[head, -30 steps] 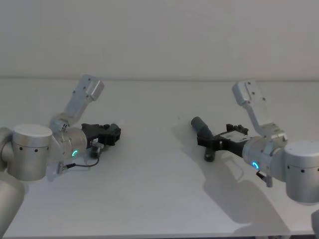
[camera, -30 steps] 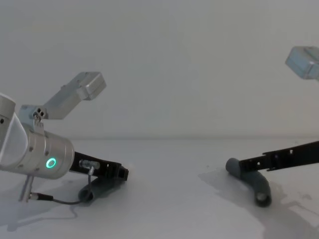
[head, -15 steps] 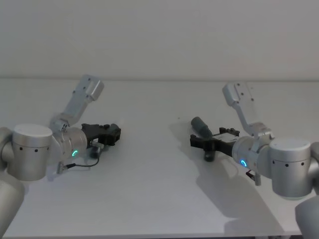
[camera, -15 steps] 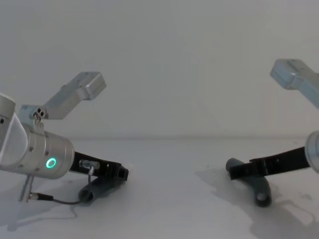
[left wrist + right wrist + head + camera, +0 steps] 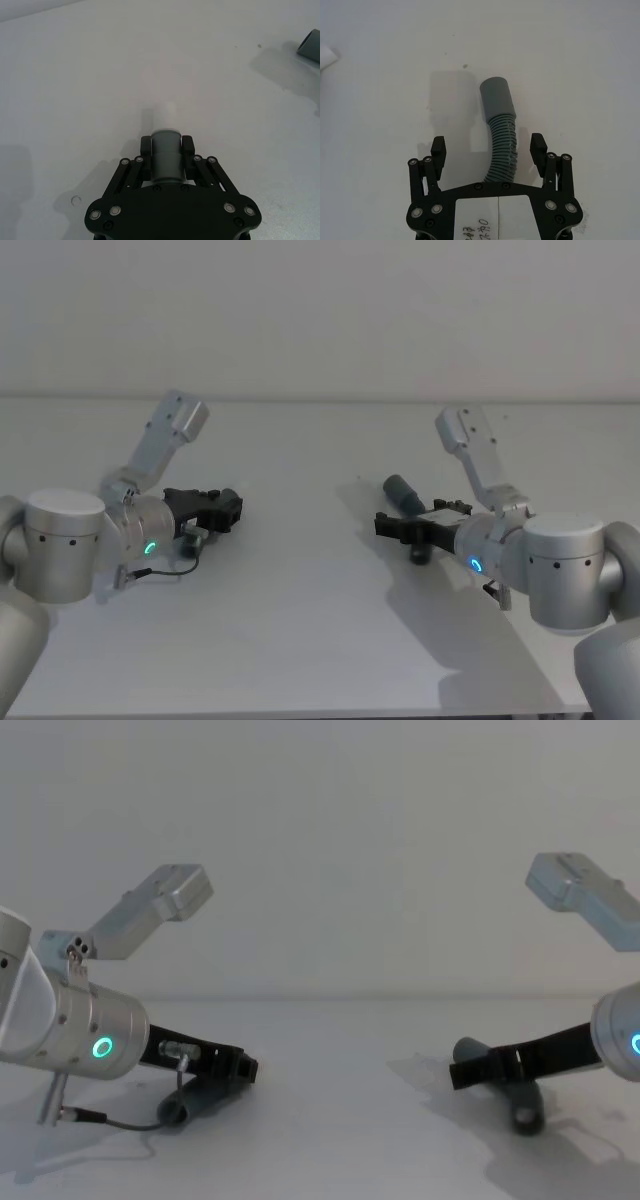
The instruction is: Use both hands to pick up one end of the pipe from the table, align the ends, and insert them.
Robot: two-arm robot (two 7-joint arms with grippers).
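Observation:
On the white table [image 5: 300, 620], my left gripper [image 5: 166, 146] is shut on one dark grey pipe piece [image 5: 165, 155]. The piece's pale whitish tip [image 5: 164, 116] sticks out past the fingers. In the chest view this piece [image 5: 205, 1095] lies low at the table under the left gripper [image 5: 240, 1067]. The other piece [image 5: 502, 145] lies to the right, ribbed, with its smooth collar [image 5: 497, 97] pointing away. My right gripper [image 5: 488, 146] is open, one finger on each side of the ribbed part, not touching it. In the head view the right gripper [image 5: 390, 526] sits just in front of that collar [image 5: 403, 490].
The right piece's collar shows far off in the left wrist view [image 5: 311, 45]. A thin black cable [image 5: 130, 1123] hangs from the left wrist onto the table. Bare white table lies between the two arms [image 5: 310, 530].
My right arm has moved left and forward, carrying its open gripper along the right pipe piece so the fingers now flank it. The left arm and its pipe piece have not moved.

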